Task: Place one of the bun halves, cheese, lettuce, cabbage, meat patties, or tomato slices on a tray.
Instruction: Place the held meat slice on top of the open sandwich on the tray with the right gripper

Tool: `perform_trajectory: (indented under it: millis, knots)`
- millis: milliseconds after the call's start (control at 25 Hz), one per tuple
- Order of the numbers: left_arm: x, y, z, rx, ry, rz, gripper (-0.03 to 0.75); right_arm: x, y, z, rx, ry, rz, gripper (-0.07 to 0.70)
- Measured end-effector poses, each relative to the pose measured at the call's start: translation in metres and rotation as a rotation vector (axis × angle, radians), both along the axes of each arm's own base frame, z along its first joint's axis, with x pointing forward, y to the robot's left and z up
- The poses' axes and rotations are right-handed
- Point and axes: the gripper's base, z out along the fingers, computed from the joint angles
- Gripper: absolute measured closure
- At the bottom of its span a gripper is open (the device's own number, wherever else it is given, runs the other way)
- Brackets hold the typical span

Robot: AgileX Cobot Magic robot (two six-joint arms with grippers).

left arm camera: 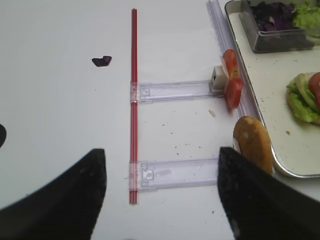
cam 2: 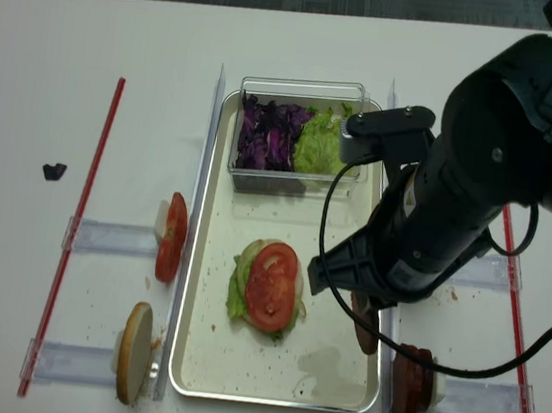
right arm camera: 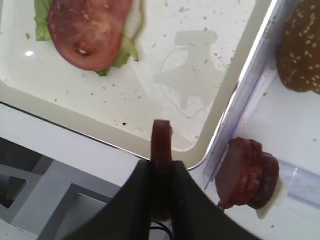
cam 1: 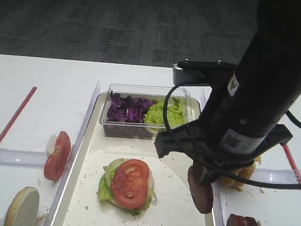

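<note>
While the left pincer (left arm camera: 160,200) shows only two dark fingers spread wide over bare table in its own wrist view, one overhead view leaves it out of sight and the other catches only a bit of it at the corner. Ahead and to its right in that view, tomato slices (left arm camera: 232,79) stand on edge, and a bun half (left arm camera: 252,150) stands on edge just outside the tray (left arm camera: 280,167) rim.

Left of the right pincer (right arm camera: 161,165), on the tray floor, a tomato slice (cam 1: 130,183) lies flat on lettuce (cam 1: 104,188), face up. Beyond that stack, a clear box (cam 1: 138,134) holds cabbage (cam 1: 127,109) and more lettuce.

The right pincer is pressed together on one patty (cam 1: 201,190), pinching it by its upper part. The patty hangs on edge, flat faces turned sideways, its long axis roughly vertical, over the tray's right side near the rim; only the wrist view shows its thin edge between the jaws and its shadow on the tray floor.

Right of this pincer, outside the rim, more patties (right arm camera: 247,174) stand on edge, with a seeded bun (right arm camera: 301,47) farther off.
</note>
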Motion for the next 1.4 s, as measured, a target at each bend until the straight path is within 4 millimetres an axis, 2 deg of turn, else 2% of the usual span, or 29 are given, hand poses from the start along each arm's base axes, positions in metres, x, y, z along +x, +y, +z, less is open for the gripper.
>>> perform_trajectory:
  millis: [360, 680, 880, 1400]
  knots:
    - [0.000, 0.000, 0.000, 0.000, 0.000, 0.000, 0.277, 0.001, 0.012, 0.005, 0.183, 0.014, 0.037, 0.510]
    - [0.000, 0.000, 0.000, 0.000, 0.000, 0.000, 0.277, 0.017, 0.013, 0.009, 0.396, 0.028, 0.035, 0.510]
    - [0.000, 0.000, 0.000, 0.000, 0.000, 0.000, 0.277, 0.022, 0.018, 0.002, 0.428, 0.054, 0.054, 0.510]
    - [0.000, 0.000, 0.000, 0.000, 0.000, 0.000, 0.277, 0.022, 0.019, 0.003, 0.446, 0.046, 0.065, 0.510]
